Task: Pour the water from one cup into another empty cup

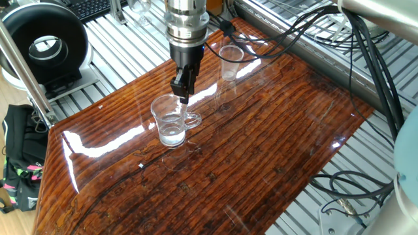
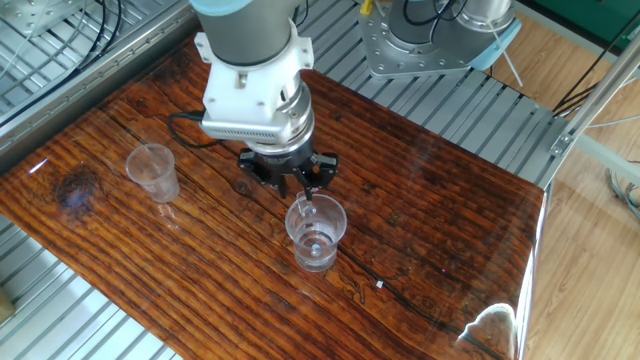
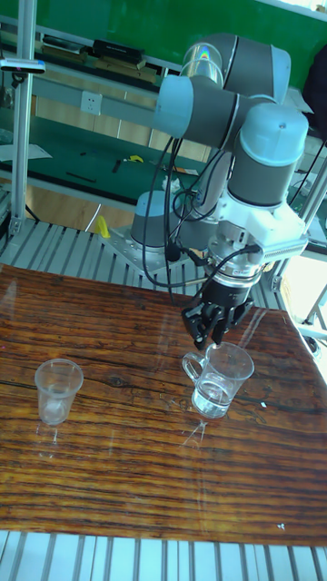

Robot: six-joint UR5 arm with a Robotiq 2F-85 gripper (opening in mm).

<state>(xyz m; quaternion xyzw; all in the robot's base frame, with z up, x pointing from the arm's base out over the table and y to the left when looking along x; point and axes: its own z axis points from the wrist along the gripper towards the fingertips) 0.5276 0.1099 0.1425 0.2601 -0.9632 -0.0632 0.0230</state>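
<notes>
Glass on polished wood: a wide clear mug [image 1: 172, 121] with a curved side handle [image 1: 192, 119] stands near the middle of the glossy brown worktop [image 1: 274, 150], a shallow pool of water [image 1: 172, 134] showing through its thick base. Directly above the mug's rim on the handle side hangs the UR5's claw [image 1: 182, 93], pointed straight down; its dark fingers stand partly open, and they have not closed on the glass wall but merely hover above it. From the other fixed view the fingertips appear to hang above the rim near where the handle joins [image 2: 305, 203]. Well apart, toward the far edge of the worktop in one fixed view and at the left in the tall view, waits the small tapered cup [image 1: 230, 62], apparently empty and upright. The step in hand looks to be securing the mug before any lift. Done well, that probably means seating the fingers squarely across the rim wall or handle, closing firmly on the slick glass, then raising the mug level so the little water stays put until it is carried over the small cup's mouth.
</notes>
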